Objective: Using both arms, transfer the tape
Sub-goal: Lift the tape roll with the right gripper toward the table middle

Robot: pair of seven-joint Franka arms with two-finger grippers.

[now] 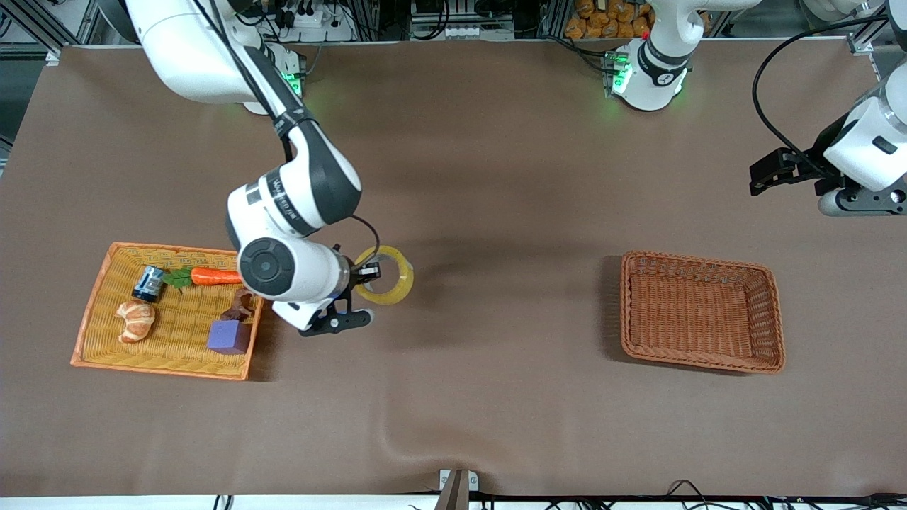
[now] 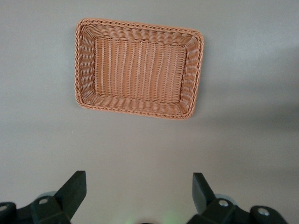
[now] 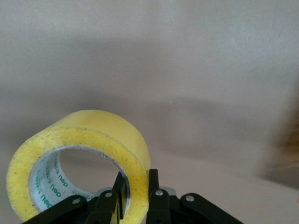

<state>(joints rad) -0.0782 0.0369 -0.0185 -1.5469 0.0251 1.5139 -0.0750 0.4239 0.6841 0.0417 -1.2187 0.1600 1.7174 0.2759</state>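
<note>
A brown tabletop (image 1: 496, 212) is spread under both arms. The tape (image 1: 386, 275) is held clear of it, just beside the orange tray (image 1: 96, 312), its wall pinched by the closed right pincer (image 3: 136, 186). The left pincer (image 2: 140, 191) waits spread wide and empty above the wicker basket (image 2: 139, 28). The carry is judged under way; next, a handover toward mid-table is called for.

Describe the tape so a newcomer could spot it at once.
Start at the flat orange tray at the right arm's end of the table, the one holding a carrot and a purple cube. Just off that tray toward the table's middle, the right gripper is shut on the tape. It is the only yellowish see-through ring, and the only item outside a tray or basket.
</note>
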